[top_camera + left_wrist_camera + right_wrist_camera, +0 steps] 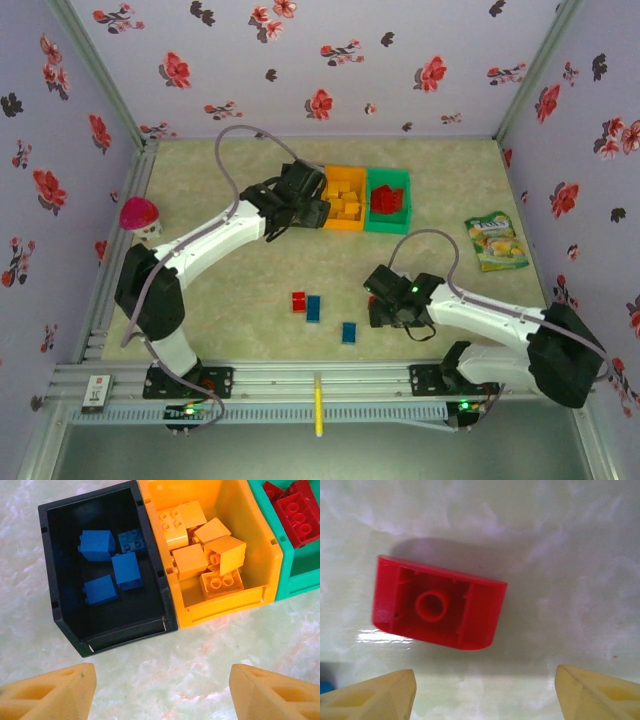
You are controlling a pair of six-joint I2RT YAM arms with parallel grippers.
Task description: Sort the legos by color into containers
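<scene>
Three bins stand side by side at the far end of the table point(200, 300). The black bin point(127, 636) holds four blue bricks point(125, 570). The orange bin point(225, 607) carries a jumbled heap of orange-yellow bricks point(190, 560), and the green bin point(300, 582) holds several red bricks point(297, 515). The left gripper point(162, 676) hovers just in front of the black and orange bins, its fingers spread wide and empty.

From overhead, that arm covers most of the black bin. The same view adds three pieces on the near table: a loose red brick point(298, 301), a blue brick point(314, 308) just beside it, and a second blue brick point(348, 332) apart.

The right wrist camera shows an upturned red brick point(437, 605) lying hollow side up on the table. It sits just ahead of the right gripper point(485, 677), whose fingers are parted and hold nothing. A blue sliver at that frame's lower left corner may be another brick.
</scene>
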